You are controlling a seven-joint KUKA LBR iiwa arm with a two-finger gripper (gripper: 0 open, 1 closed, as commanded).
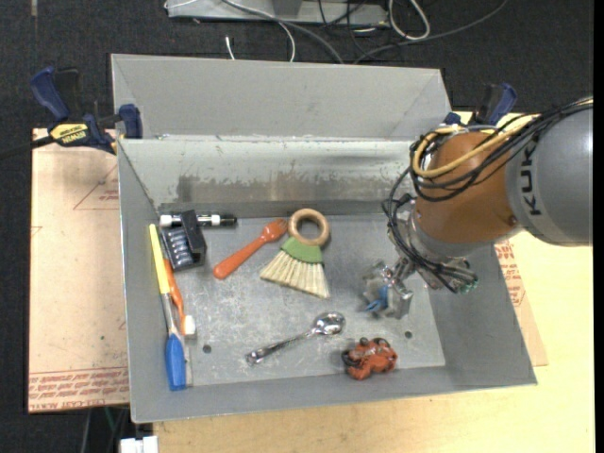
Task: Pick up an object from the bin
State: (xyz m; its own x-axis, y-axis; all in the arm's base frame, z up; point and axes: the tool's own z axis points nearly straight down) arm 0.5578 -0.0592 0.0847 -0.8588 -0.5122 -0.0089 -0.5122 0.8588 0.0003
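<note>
Gripper (387, 293) is hanging low just right of the spoon (300, 336), past its bowl, likely lining up a pick; how wide it is standing I cannot tell. Nearest candidate, a red-orange toy (370, 357), is lying right of the spoon's bowl, slightly forward.

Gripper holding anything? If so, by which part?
Cannot be told. The gripper is low at the right of the grey metal bin, near a small red-orange toy.

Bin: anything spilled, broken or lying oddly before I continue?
Nothing stands out. The straw whisk broom with a wooden ring, orange plastic spoon, silver metal spoon and red-orange toy lie flat inside the grey metal bin; the gripper hangs low toward the view's right.
</note>
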